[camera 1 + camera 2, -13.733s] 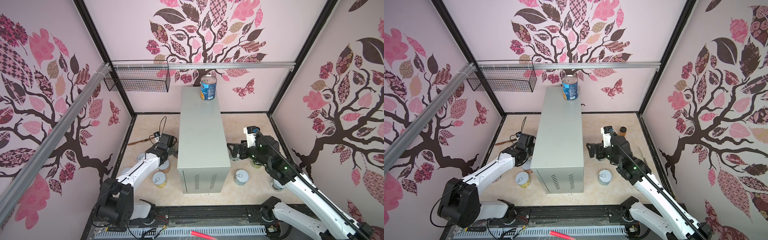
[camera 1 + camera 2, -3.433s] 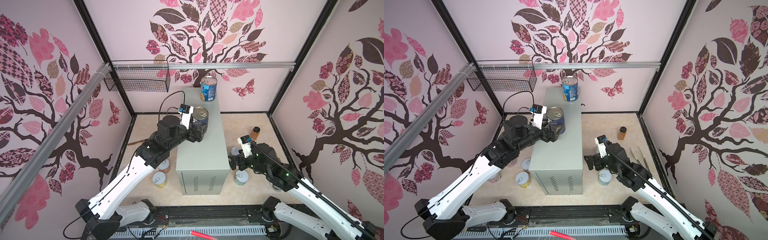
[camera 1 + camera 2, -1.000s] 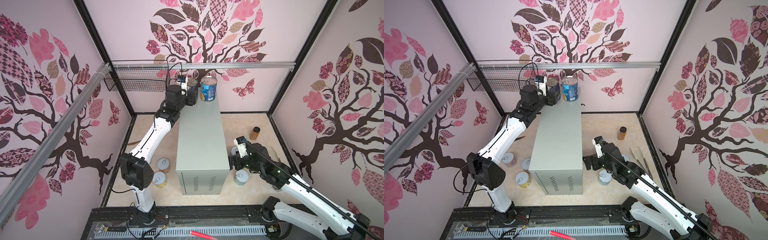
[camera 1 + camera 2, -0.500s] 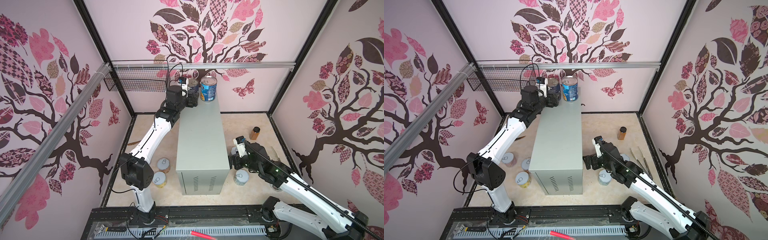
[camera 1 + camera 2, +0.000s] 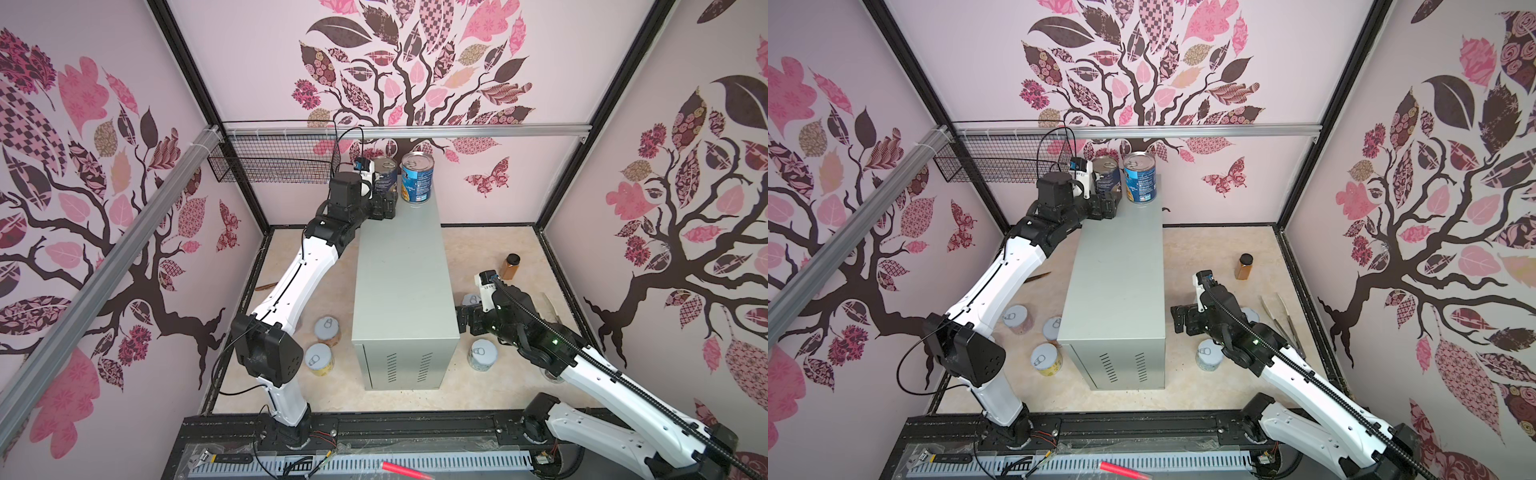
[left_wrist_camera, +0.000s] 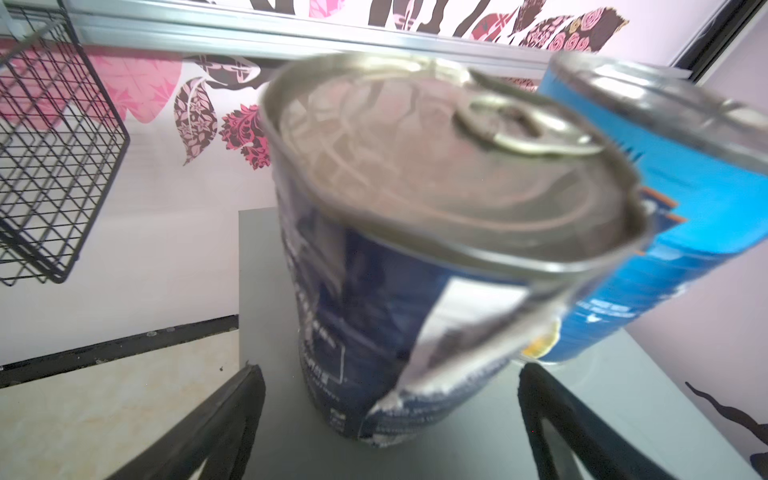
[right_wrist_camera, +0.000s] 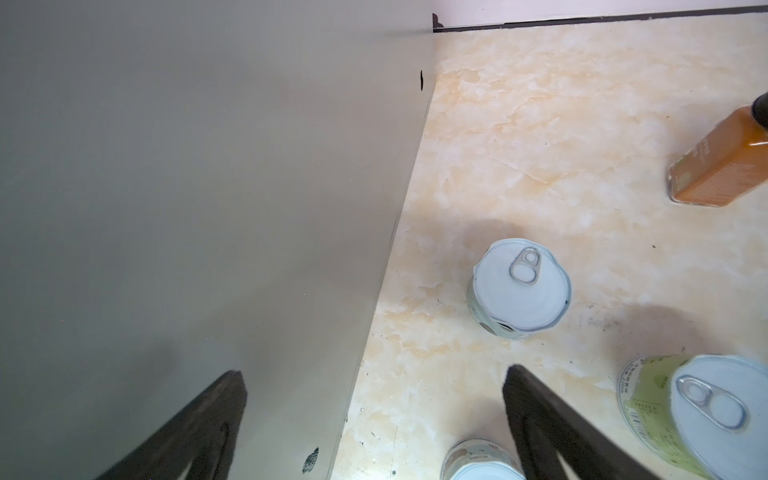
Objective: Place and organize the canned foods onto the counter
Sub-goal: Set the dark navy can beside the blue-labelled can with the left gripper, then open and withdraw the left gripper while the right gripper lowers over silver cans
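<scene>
Just now the left tool (image 6: pixel 388 372) has let go: its jaws stand wide on either side of the dark can (image 5: pixel 385 172), clear of it, and the can stands upright at the far end of the bench (image 5: pixel 401 270), just beside the blue can (image 5: pixel 417 176). So two tall cans look placed. The right tool (image 7: pixel 372 371), also wide open and empty, hangs low beside the bench over short cans (image 7: pixel 521 286) still on the floor (image 5: pixel 478 249).

No text, brand or number could be read. Print was noted on the dark-blue tin (image 6: pixel 365 316), the light-blue tin (image 6: pixel 665 216), the green-labelled tin (image 7: pixel 646 409) and the amber jar (image 7: pixel 706 166), all of it blurred or too small.
</scene>
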Controlling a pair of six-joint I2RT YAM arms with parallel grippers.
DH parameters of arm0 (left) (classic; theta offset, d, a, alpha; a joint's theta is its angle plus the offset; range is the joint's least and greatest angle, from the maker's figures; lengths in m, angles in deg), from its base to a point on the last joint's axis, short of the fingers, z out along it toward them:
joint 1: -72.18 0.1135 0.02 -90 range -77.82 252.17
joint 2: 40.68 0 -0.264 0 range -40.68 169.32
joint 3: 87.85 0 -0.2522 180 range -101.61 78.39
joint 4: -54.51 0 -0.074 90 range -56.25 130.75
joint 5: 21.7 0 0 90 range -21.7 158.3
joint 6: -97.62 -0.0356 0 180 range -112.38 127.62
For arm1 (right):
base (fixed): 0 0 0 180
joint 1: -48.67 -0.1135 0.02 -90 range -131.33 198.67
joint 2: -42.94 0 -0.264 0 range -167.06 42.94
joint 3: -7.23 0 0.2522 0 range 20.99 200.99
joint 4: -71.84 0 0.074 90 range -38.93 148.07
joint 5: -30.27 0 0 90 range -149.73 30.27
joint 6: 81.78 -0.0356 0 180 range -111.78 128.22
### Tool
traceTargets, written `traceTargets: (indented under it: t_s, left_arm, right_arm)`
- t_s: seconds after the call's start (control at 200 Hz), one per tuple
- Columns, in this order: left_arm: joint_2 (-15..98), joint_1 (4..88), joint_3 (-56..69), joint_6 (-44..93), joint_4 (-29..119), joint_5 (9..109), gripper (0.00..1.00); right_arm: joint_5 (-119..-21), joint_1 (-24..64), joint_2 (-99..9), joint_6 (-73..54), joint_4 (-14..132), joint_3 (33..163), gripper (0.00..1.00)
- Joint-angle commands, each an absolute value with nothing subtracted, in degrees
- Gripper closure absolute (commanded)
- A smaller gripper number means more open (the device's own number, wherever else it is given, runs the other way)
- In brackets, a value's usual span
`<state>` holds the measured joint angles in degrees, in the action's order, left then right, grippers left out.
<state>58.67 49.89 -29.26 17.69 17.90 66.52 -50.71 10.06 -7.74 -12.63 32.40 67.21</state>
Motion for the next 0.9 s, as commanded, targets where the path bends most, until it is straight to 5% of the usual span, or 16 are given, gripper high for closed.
traceTargets:
  t_s: [0.0, 0.375, 0.895]
  left_arm:
    - [54.0, 49.7, -27.3, 18.6, 17.5, 66.6, 0.02]
    - [38.8, 49.7, -16.2, 23.6, 10.2, 68.2, 0.02]
    - [17.4, 49.7, 6.7, 31.8, -9.6, 71.4, 0.02]
  right_arm:
    - [-47.5, 9.6, -6.8, -14.2, 30.5, 70.5, 0.0]
    - [-41.0, 9.7, -7.1, -16.6, 23.2, 73.4, 0.0]
    - [-36.8, 9.7, -8.0, -25.8, 25.7, 61.2, 0.0]
